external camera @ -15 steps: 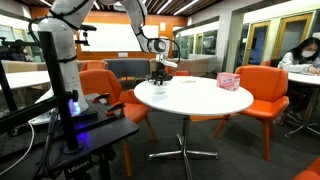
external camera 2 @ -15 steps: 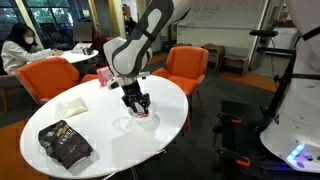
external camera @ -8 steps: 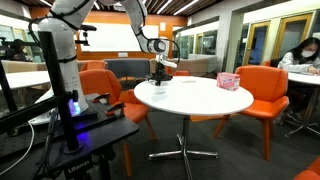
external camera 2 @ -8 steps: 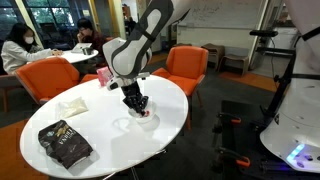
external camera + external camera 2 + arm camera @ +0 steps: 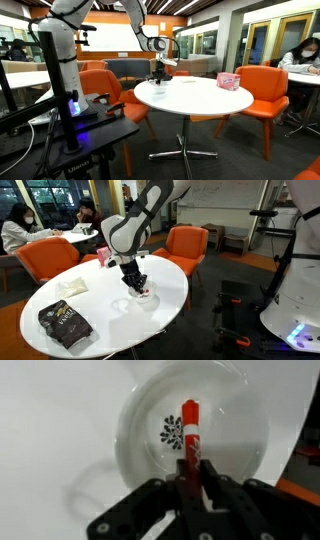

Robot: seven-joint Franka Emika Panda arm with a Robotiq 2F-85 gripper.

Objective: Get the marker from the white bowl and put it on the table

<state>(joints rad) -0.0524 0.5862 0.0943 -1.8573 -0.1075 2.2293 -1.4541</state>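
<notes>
— Where does the marker [image 5: 190, 430] sit?
— Over the white bowl [image 5: 135, 455], going by the wrist view. It is a red stick running from the bowl's middle toward the gripper [image 5: 192, 472]. Its near end slips between the black fingers [image 5: 165, 490], so that tip is hidden.
— And the grip?
— The fingers press on the marker from both sides, so the gripper is clamped on that near end. Whether the far end touches the bowl's floor cannot be told. A small dark pattern shows on the floor beside it.
— What do the outside cameras add?
— In the first exterior view the marker is too small to make out. The gripper [image 5: 137, 283] hangs straight down over the bowl [image 5: 148, 301] and covers part of it.
— Where on the table [image 5: 100, 308] is the bowl?
— Close to the edge nearest the black robot stand [image 5: 90, 135]. A pink box [image 5: 229, 81] sits near the opposite edge. A black bag [image 5: 65, 323] lies by another edge, its print unreadable.
</notes>
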